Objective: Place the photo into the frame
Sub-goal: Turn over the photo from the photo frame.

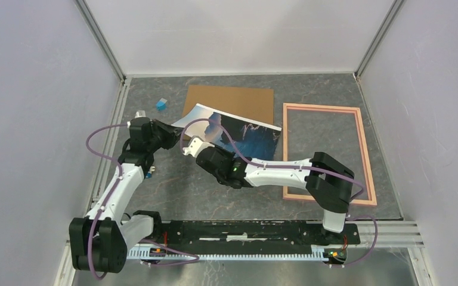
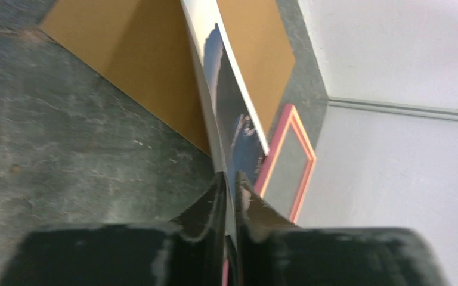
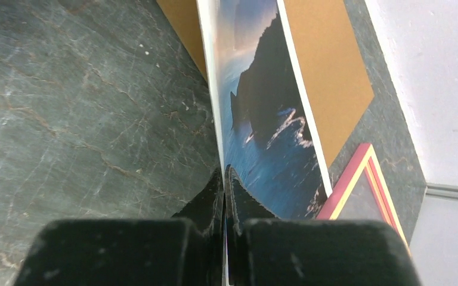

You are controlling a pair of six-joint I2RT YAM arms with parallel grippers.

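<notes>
The photo (image 1: 244, 132), a blue landscape print with white edge strips, is held off the table at mid-back, partly over the brown backing board (image 1: 232, 100). My left gripper (image 1: 174, 128) is opening at the photo's left edge; the left wrist view shows the photo (image 2: 226, 101) edge-on between the fingers (image 2: 212, 202). My right gripper (image 1: 189, 145) is shut on the photo's near edge; the right wrist view shows the print (image 3: 262, 101) pinched between the fingers (image 3: 212, 196). The frame (image 1: 328, 152), with a salmon-pink rim, lies flat to the right with nothing inside it; it also shows in both wrist views (image 2: 301, 173) (image 3: 367, 173).
The brown backing board also shows in both wrist views (image 2: 137, 53) (image 3: 328, 71). A small blue block (image 1: 161, 104) lies at the back left. White walls enclose the dark stone-patterned table on three sides.
</notes>
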